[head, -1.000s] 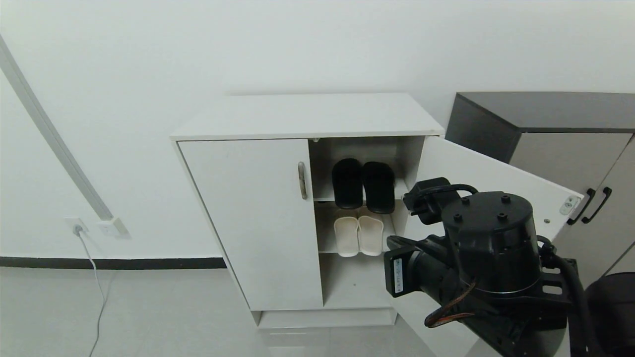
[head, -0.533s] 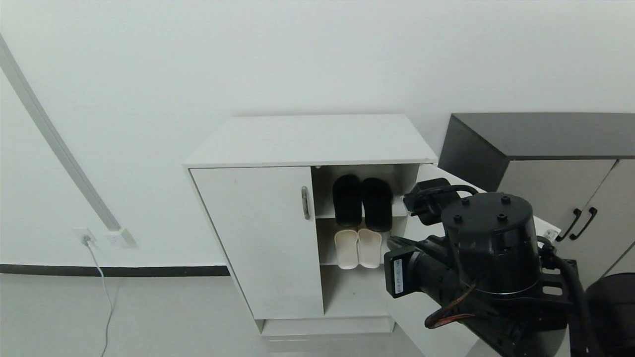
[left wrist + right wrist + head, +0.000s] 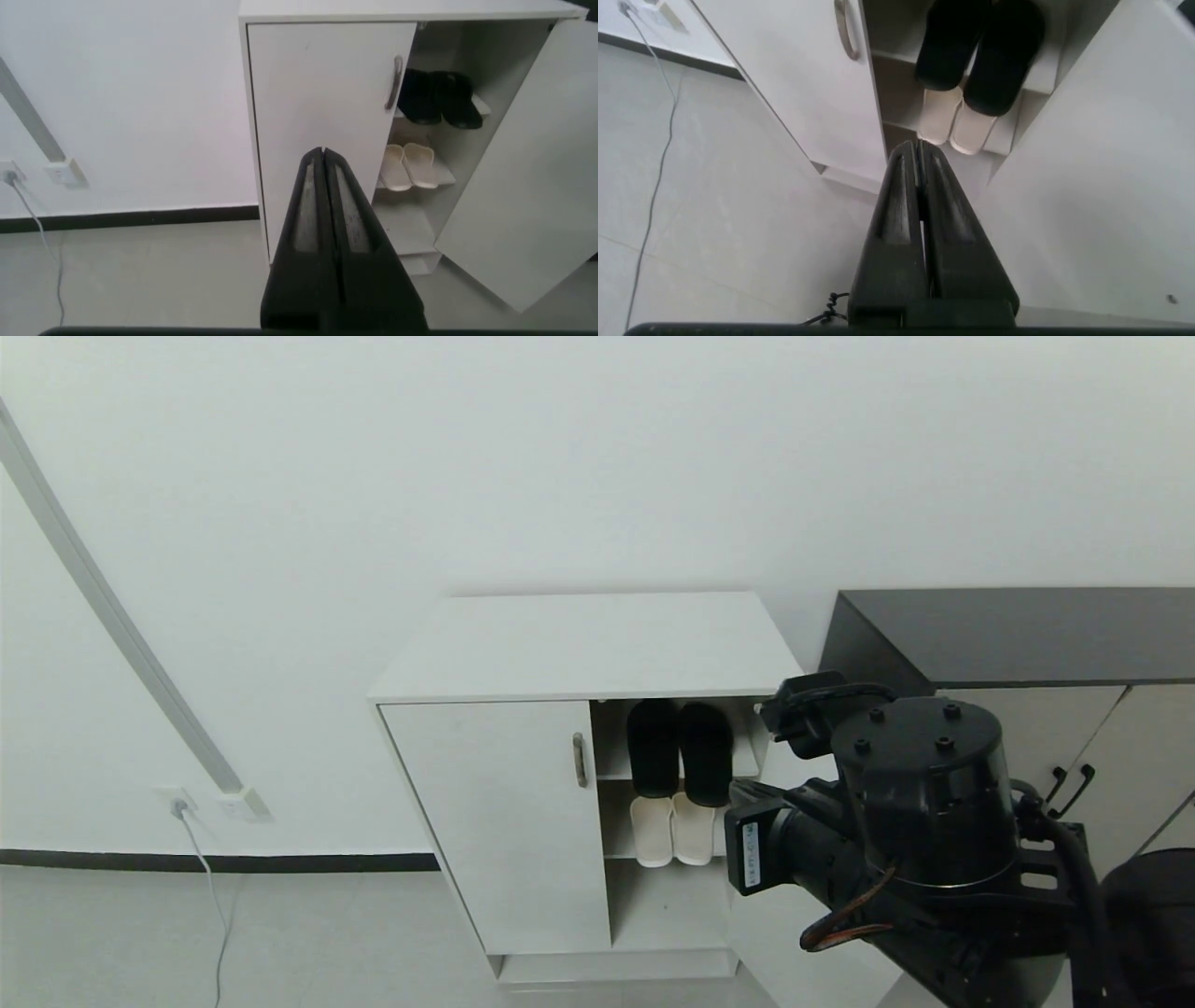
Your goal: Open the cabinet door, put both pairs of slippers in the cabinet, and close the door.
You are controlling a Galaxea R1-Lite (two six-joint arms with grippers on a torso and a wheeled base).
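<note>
The white wooden cabinet [image 3: 579, 644] has its flat right door [image 3: 523, 187] open: a stiff, probably light hinged panel, best pushed near its free edge. Inside the cabinet, black slippers [image 3: 680, 747] sit above white slippers [image 3: 670, 829]. The left gripper [image 3: 322, 154] and right gripper [image 3: 920, 147] face the cabinet, both pressed together.

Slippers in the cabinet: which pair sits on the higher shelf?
The black pair. It lies above the white pair, which sits directly beneath it, one level down.

White cabinet [image 3: 588, 644], right door [image 3: 523, 168] open, black slippers [image 3: 680, 747] above white pair [image 3: 670, 829]
</note>
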